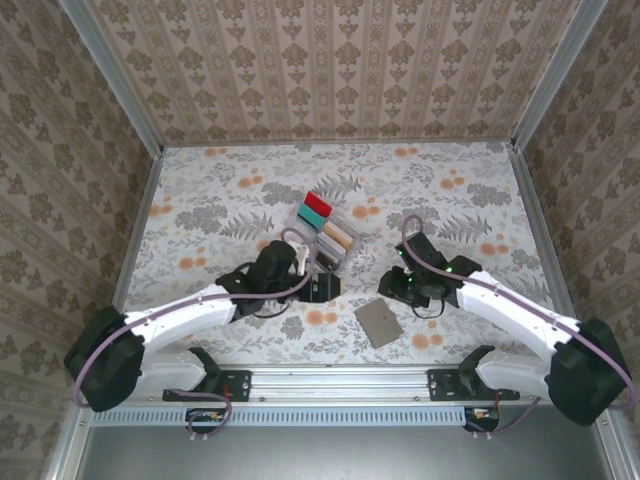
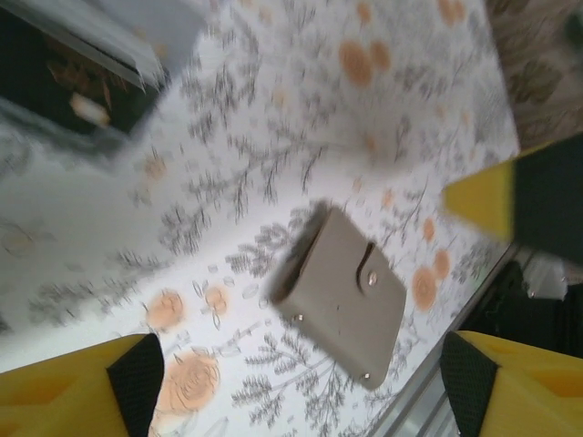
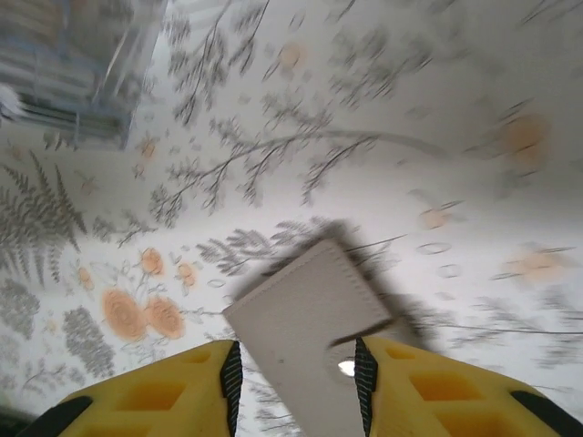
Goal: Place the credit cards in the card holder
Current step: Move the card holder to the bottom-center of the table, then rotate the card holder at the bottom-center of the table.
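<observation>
The card holder is a flat grey-brown wallet lying closed on the flowered table near the front edge. The credit cards stand in a clear rack: red, teal and tan edges show. My right gripper hovers just behind the wallet. In the right wrist view the card holder shows between the yellow fingers of the right gripper, whose jaws stand apart. My left gripper is wide open with nothing in it. The card holder, snap upward, lies ahead of the left gripper.
The clear slotted rack stands mid-table behind both grippers, blurred in the left wrist view and in the right wrist view. Patterned walls close the table on three sides. A metal rail runs along the front edge.
</observation>
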Tool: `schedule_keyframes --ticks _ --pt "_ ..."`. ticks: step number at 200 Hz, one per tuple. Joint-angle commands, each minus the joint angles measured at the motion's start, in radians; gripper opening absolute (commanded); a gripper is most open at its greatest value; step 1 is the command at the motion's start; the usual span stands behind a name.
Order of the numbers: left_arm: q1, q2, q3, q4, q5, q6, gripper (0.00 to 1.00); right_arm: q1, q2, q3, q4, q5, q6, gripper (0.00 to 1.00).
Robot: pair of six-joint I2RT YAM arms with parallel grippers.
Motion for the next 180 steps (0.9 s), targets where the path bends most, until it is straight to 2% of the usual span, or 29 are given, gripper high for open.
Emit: schedule_keyframes --ticks 1,21,47,64,74,148,180 --pt "-0.054 0.081 0.073 0.006 -0.046 -0.081 0.79 -0.014 -0.030 -0.039 -0.172 0.077 -0.101 0.40" --pt "-0.093 0.157 0.085 0.033 -0.042 -0.153 0.76 -0.014 -0.011 -0.083 -0.079 -0.044 -0.141 0.39" --pt "-0.126 0.252 0.082 0.169 -0.004 -0.253 0.73 -0.009 0.070 -0.101 -0.023 -0.112 -0.155 0.31" --pt "-0.143 0.310 0.094 0.184 0.025 -0.308 0.66 0.004 0.095 -0.117 -0.001 -0.134 -0.164 0.25" --pt "-0.154 0.333 0.090 0.201 0.039 -0.328 0.63 0.010 0.092 -0.137 0.018 -0.143 -0.158 0.24" --pt "-0.208 0.393 0.089 0.223 0.058 -0.366 0.60 0.019 0.003 -0.304 0.182 -0.198 -0.064 0.24" --pt "-0.220 0.425 0.087 0.291 0.064 -0.383 0.52 0.028 0.032 -0.323 0.263 -0.249 -0.039 0.23"
